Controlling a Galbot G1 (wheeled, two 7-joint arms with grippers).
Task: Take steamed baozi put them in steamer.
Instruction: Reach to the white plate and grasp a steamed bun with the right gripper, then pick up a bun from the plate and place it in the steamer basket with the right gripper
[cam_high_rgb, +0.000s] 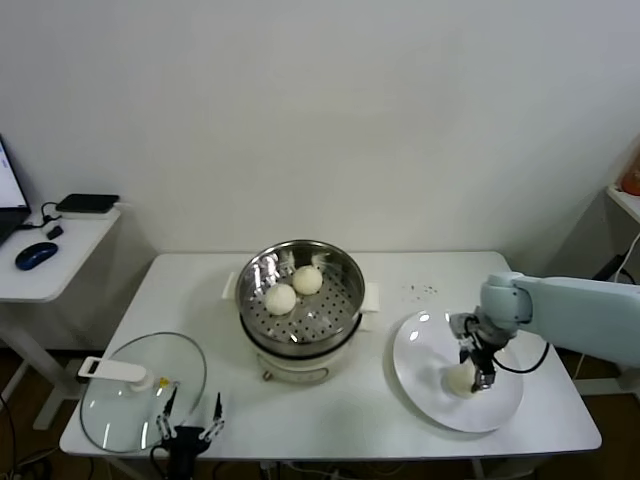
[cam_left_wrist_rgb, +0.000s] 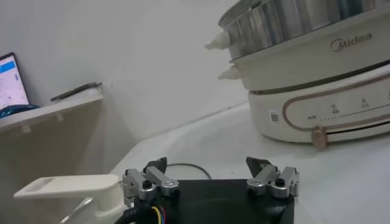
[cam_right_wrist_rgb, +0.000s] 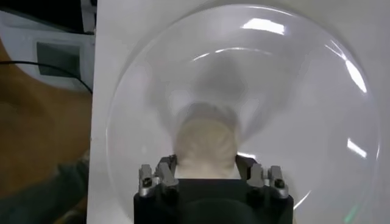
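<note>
So the right gripper (cam_right_wrist_rgb: 206, 171) has its jaws pinched in on a bun (cam_right_wrist_rgb: 205, 146), one finger on each side of it, right down at the plate (cam_high_rgb: 500, 410) on the robot's right side of the table (cam_high_rgb: 400, 270). In the head view that bun (cam_high_rgb: 458, 381) sits on the near part of the plate with the gripper (cam_high_rgb: 479, 377) tight against it. It looks squeezed a little between the fingers, so I'd guess it's soft, light dough that dents easily. A grip across the widest part of the dome, low on the sides, seems best to me; too hard and it squashes, too high and it could slip out, since the skin looks smooth.

Two more buns (cam_high_rgb: 281, 299) are already sitting in the steamer (cam_high_rgb: 340, 265) in the middle of the table, side by side on the holed bottom. So by my count the job's roughly halfway, and I can't spot a fourth bun anywhere.

The left gripper (cam_left_wrist_rgb: 210, 173) is parked at the near left edge by the glass lid (cam_high_rgb: 120, 410), jaws spread wide, holding nothing.
</note>
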